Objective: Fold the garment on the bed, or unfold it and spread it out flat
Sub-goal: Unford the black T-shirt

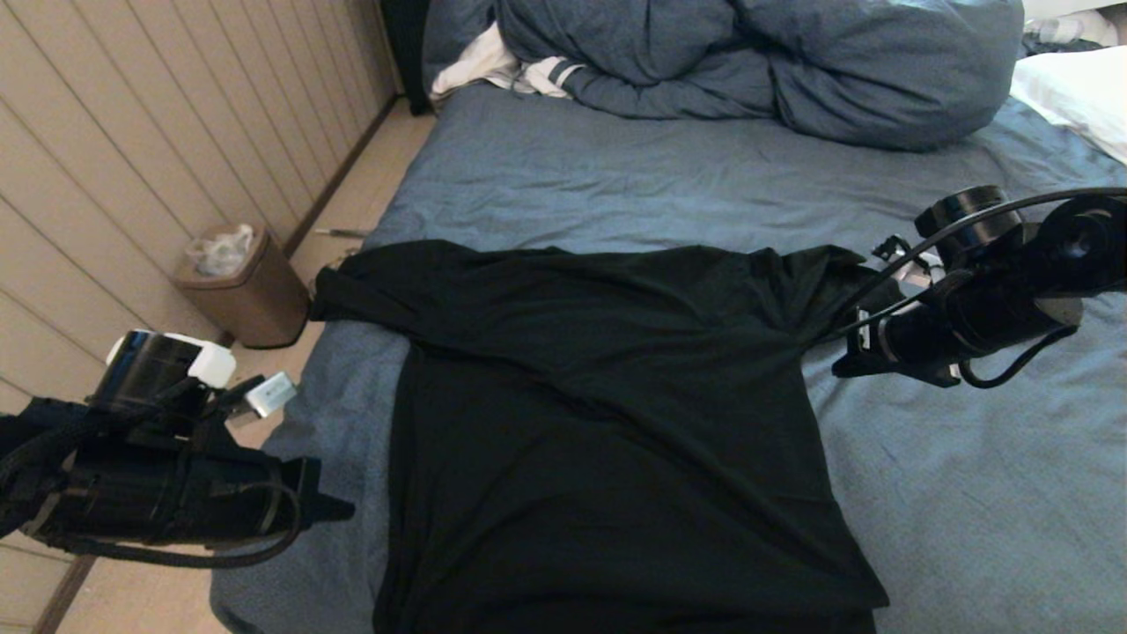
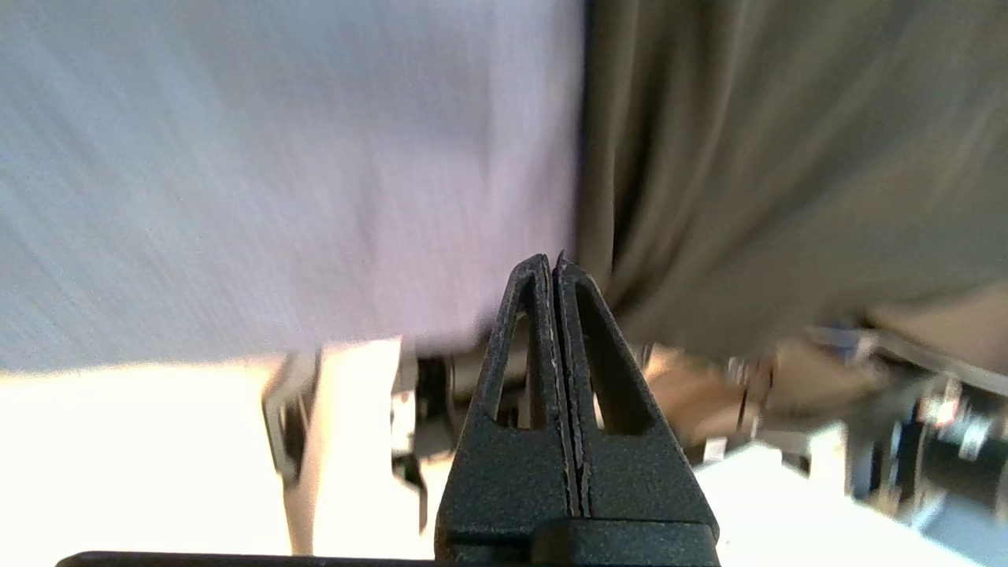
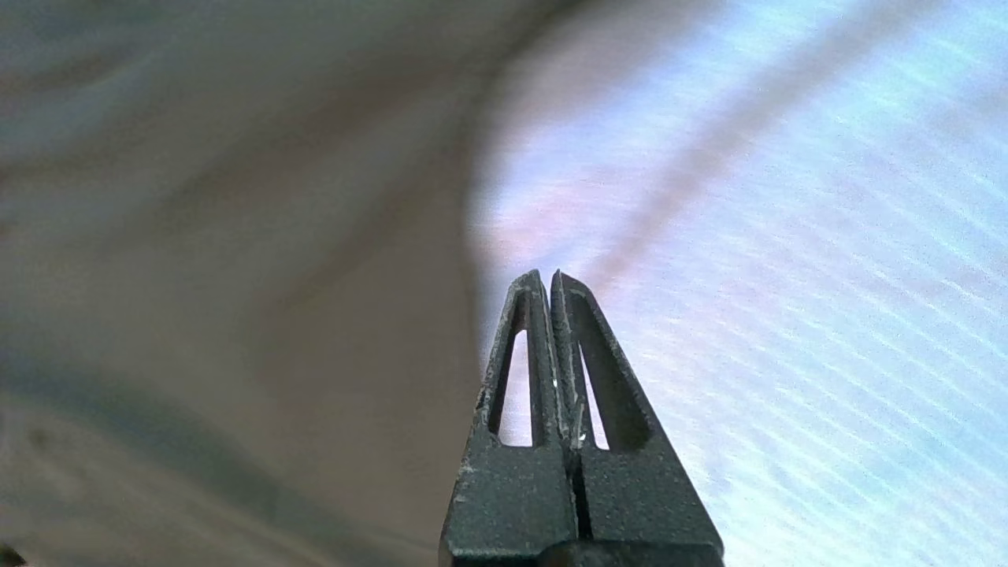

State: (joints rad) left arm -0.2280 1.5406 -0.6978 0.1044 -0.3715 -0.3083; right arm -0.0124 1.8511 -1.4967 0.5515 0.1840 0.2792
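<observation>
The garment, a black T-shirt with its plain side up, lies spread on the bed, sleeves out to both sides and hem toward me. My left gripper hovers over the sheet along the bed's left edge beside the shirt's body, shut and empty. In the left wrist view its tips point at the border between sheet and garment. My right gripper sits beside the right sleeve, shut on nothing. The right wrist view shows its tips over the sheet just off the garment's edge.
A bulky blue duvet and a white stripe-cuffed cloth lie at the far end, with a white pillow at the far right. A brown bin stands on the floor by the panelled wall on the left.
</observation>
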